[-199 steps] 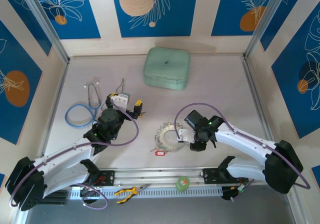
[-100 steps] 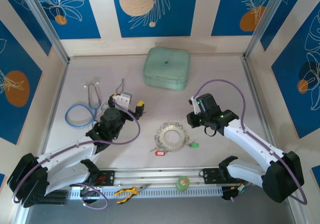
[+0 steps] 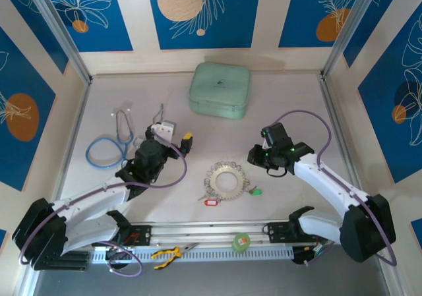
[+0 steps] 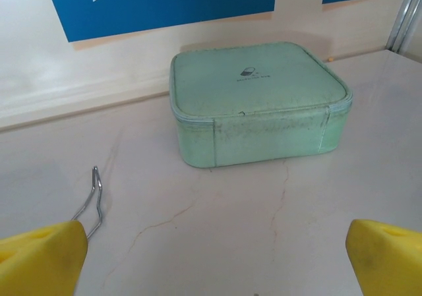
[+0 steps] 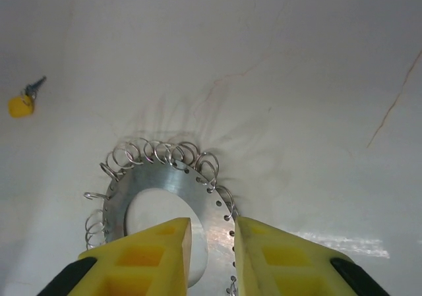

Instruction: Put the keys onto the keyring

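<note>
I've got the right gripper (image 5: 212, 230) near the keyring (image 5: 165, 176), jaws narrowly parted and empty — left gripper (image 4: 214, 256) gapes wide.

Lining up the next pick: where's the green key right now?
In the top view, the green key lies on the table just right of the keyring, on the right arm's side, with the red key off the ring's near-left edge.

the right gripper (image 3: 256, 159), which was down on the right edge of the keyring (image 3: 224, 181), has lifted off and drawn back, up and to the right of the keyring. a green key (image 3: 255, 191) has come into sight, lying just right of the keyring. the left gripper (image 3: 175, 134) has edged slightly nearer the keyring.
</note>
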